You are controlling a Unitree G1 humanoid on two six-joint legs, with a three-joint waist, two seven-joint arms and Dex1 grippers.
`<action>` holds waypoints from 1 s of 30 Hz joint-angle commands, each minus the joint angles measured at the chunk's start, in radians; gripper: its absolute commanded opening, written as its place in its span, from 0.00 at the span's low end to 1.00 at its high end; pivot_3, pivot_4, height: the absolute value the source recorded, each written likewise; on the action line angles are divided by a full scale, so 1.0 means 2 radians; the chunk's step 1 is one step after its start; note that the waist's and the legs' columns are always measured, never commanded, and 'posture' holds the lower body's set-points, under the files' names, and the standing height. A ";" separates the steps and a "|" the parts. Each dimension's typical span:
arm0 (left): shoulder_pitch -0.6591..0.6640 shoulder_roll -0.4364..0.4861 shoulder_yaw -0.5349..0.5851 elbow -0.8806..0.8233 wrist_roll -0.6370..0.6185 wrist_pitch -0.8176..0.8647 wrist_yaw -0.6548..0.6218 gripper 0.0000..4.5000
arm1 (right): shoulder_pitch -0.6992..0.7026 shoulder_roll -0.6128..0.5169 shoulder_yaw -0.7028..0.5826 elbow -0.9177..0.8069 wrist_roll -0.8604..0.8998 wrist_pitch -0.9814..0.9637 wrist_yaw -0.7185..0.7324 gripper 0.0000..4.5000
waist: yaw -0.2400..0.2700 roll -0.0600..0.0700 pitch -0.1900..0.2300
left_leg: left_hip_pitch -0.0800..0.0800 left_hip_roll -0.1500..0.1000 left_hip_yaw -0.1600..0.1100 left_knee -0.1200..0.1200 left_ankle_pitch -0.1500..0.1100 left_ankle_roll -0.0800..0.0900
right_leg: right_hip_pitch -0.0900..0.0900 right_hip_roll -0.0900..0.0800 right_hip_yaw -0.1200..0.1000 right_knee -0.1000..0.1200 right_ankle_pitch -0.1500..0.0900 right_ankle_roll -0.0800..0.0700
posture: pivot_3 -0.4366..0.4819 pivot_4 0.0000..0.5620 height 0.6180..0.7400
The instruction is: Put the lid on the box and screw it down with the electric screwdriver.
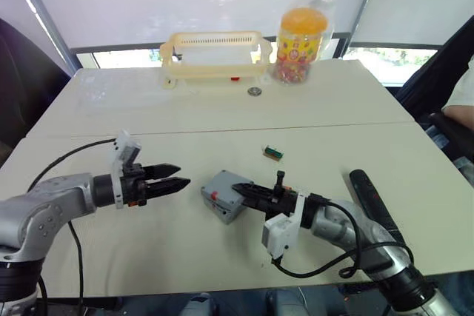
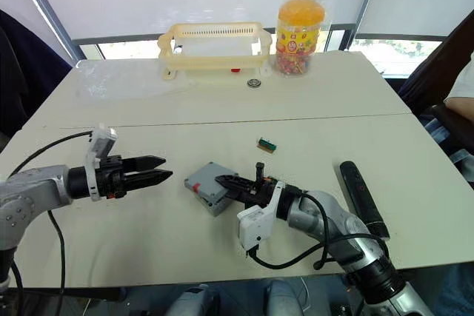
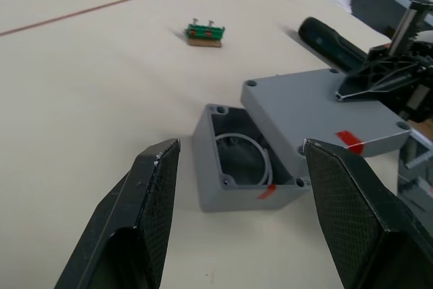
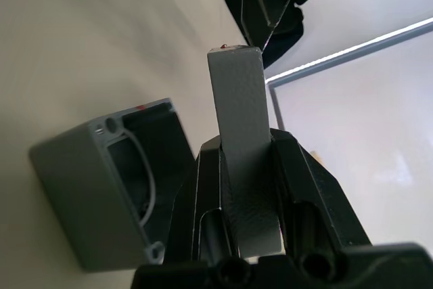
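You see two silver-grey metal arms with round joint housings. Each ends in a pincer, the left pincer (image 1: 180, 180) and the right pincer (image 1: 235, 187), with two black tapered fingers (image 3: 139, 225) of woven texture. A white camera block sits on each wrist, trailing looping black cables.

Lid (image 3: 318, 109) seemingly over box (image 3: 233, 167), screwdriver (image 1: 374, 201) rightward.

On the near half of the counter (image 2: 148, 101) the grey box (image 2: 204, 186) sits between the two claws. The right claw (image 2: 231, 185) reaches onto it from the right; the left claw (image 2: 157, 170) hangs to its left, apart. The electric screwdriver (image 2: 361, 197) lies near right. A cream basket (image 2: 215, 49) and yellow jar (image 2: 299, 26) stand far.
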 commanded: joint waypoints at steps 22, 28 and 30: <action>-0.101 -0.026 -0.052 0.084 0.069 -0.053 -0.045 0.66 | -0.016 0.031 0.036 0.037 -0.074 0.036 -0.034 0.05 | 0.000 0.000 0.000 | 0.000 0.000 0.000 0.000 0.000 0.000 | 0.000 0.000 0.000 0.000 0.000 0.000 | 0.48 0.27 1.00; -0.105 -0.031 -0.052 0.088 0.073 -0.053 -0.046 0.66 | -0.016 0.032 0.025 0.026 -0.073 0.043 -0.050 0.05 | 0.000 0.000 0.000 | 0.000 0.000 0.000 0.000 0.000 0.000 | 0.000 0.000 0.000 0.000 0.000 0.000 | 0.48 0.27 1.00; -0.105 -0.032 -0.051 0.089 0.074 -0.053 -0.046 0.66 | -0.015 0.033 0.021 0.019 -0.073 0.044 -0.056 0.05 | 0.000 0.000 0.000 | 0.000 0.000 0.000 0.000 0.000 0.000 | 0.000 0.000 0.000 0.000 0.000 0.000 | 0.48 0.27 1.00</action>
